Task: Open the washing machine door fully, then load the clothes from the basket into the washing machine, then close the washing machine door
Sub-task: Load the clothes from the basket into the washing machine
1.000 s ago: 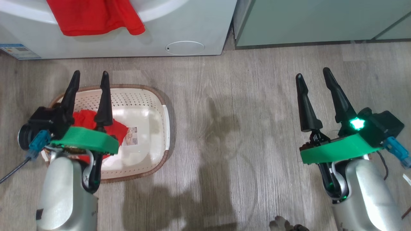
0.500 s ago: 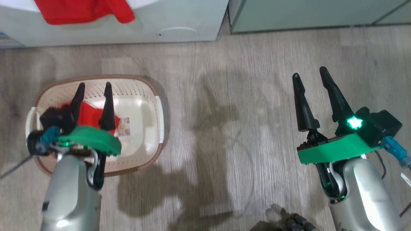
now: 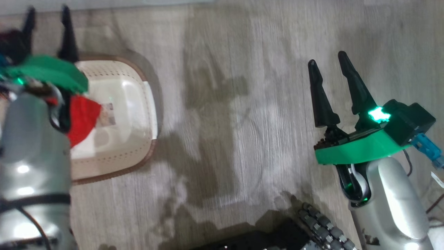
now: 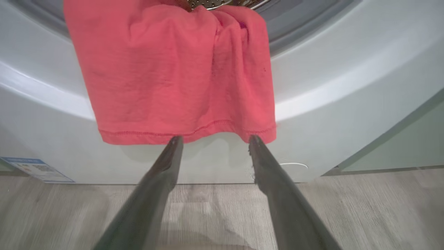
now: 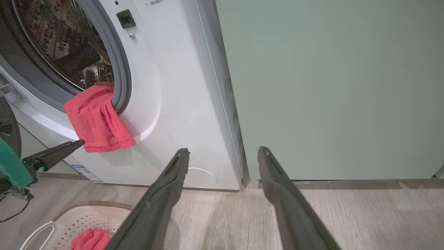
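Note:
A red garment [image 4: 173, 69] hangs out of the washing machine [image 4: 347, 86] over its grey drum ring [image 4: 295, 31]. My left gripper [image 4: 215, 138] is open and empty, its tips just below the garment's hem and apart from it. More red clothes [image 3: 81, 118] lie in the cream basket [image 3: 138, 104], partly hidden by my left forearm. In the head view the left gripper [image 3: 48, 8] reaches past the basket's far rim. My right gripper [image 3: 327, 58] is open and empty over bare floor. The drum [image 5: 69, 52] stands open. A dark curved piece at the right wrist view's left edge may be the door.
Pale green cabinets [image 5: 329, 86] stand right of the washing machine. The small round white flap [image 5: 201, 177] and a blue sticker [image 4: 38, 168] sit low on its front. My dark wheeled base [image 3: 312, 225] shows at the bottom. Wood floor lies between basket and right arm.
The head camera has tilted down, so the washer has almost left its view. My left gripper has moved from over the basket's red cloth toward the machine, still open and empty. The right arm barely moved.

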Tool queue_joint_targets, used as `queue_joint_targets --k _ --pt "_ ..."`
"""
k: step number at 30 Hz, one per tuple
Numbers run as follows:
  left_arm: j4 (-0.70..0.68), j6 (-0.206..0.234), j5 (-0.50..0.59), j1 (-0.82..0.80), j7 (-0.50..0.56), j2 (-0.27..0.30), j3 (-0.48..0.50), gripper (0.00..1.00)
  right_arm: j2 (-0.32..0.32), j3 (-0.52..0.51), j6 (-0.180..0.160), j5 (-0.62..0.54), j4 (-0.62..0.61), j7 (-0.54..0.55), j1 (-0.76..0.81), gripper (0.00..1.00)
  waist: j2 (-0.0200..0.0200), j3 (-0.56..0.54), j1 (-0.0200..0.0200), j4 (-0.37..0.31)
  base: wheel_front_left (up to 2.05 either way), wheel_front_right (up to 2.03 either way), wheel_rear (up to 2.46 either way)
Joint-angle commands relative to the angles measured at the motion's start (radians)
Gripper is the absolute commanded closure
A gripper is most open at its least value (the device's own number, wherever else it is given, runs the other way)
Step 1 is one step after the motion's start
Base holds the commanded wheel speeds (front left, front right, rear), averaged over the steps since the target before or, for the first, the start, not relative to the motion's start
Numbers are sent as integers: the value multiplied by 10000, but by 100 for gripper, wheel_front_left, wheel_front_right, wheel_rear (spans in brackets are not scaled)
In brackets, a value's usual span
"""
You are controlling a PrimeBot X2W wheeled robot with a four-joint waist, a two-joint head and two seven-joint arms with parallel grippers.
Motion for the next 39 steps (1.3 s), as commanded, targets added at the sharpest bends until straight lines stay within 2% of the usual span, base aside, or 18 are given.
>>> queue_joint_targets --k 1,9,17,27,39 --pt "-75 121 91 -320 -51 478 271 0 -16 269 0 81 -323 -65 24 0 0 304 -2 -227 0 0 0" --pt "1368 386 273 -2321 -28 1131 190 0 -16 548 0 367 -308 -65 -188 0 0 735 -2 -553 0 0 0" --pt "2577 594 11 -3383 14 1563 429 0 -16 795 0 642 -276 -65 -226 0 0 856 -2 -860 0 0 0" --pt "3612 608 -245 -4140 -3 1830 500 0 -16 830 0 676 -244 -65 -220 0 0 992 -2 -962 0 0 0" --pt "4031 540 -239 -4703 -40 1896 248 0 -16 826 0 645 -218 -65 -304 0 0 1077 -2 -969 0 0 0"
